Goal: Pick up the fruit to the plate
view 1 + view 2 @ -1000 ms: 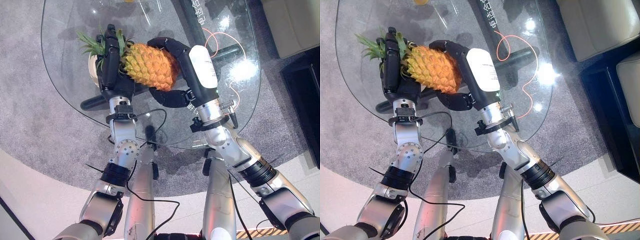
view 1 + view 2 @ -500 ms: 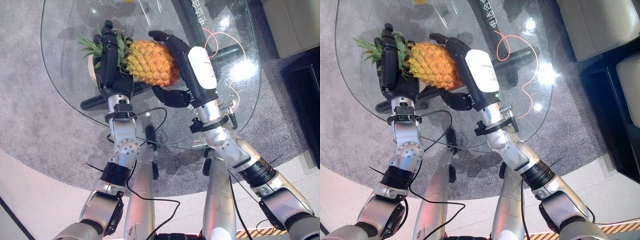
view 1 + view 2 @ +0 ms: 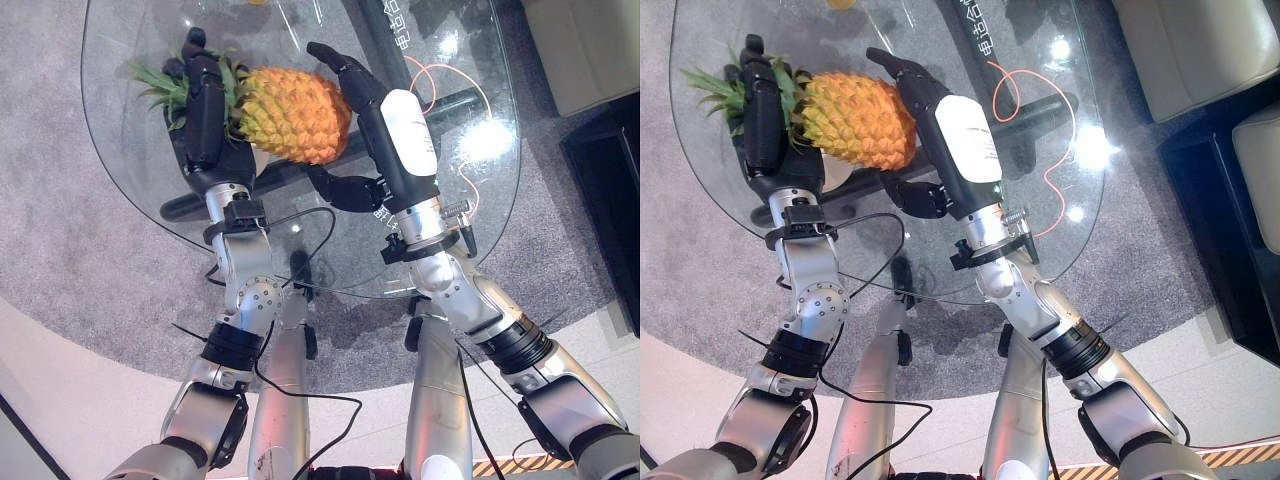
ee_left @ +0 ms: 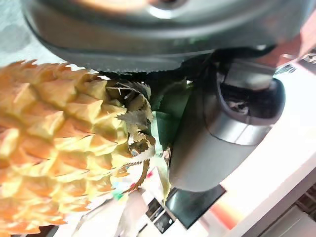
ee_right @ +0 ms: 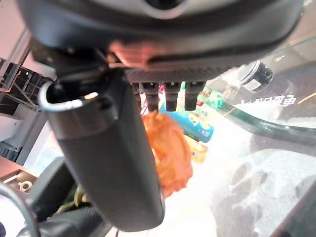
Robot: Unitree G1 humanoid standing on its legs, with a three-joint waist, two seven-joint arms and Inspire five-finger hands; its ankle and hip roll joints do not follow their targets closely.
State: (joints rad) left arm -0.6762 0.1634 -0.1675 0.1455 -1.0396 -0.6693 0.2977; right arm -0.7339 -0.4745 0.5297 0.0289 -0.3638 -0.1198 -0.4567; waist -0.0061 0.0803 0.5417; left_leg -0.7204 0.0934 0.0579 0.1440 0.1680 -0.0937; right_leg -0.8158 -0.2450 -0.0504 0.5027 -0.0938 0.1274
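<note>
A large orange pineapple (image 3: 290,112) with a green crown hangs above the round glass table (image 3: 470,180), held by its crown in my left hand. My left hand (image 3: 205,110) grips the crown with its fingers closed. My right hand (image 3: 395,130) is open at the other end, letting go of the fruit. Up close, the left wrist view shows the pineapple's scales (image 4: 54,148). A pale sliver of the plate (image 3: 837,172) shows just under the left hand; the rest of it is hidden.
A thin orange cable (image 3: 440,75) loops by the table's right part. Dark bars of the table's base (image 3: 455,100) show through the glass. A beige seat (image 3: 590,40) and dark furniture (image 3: 610,180) stand to the right. Grey carpet lies around.
My left hand has carried the pineapple farther from me and a little left. The right hand's fingers, curled over the fruit before, are now straighter.
</note>
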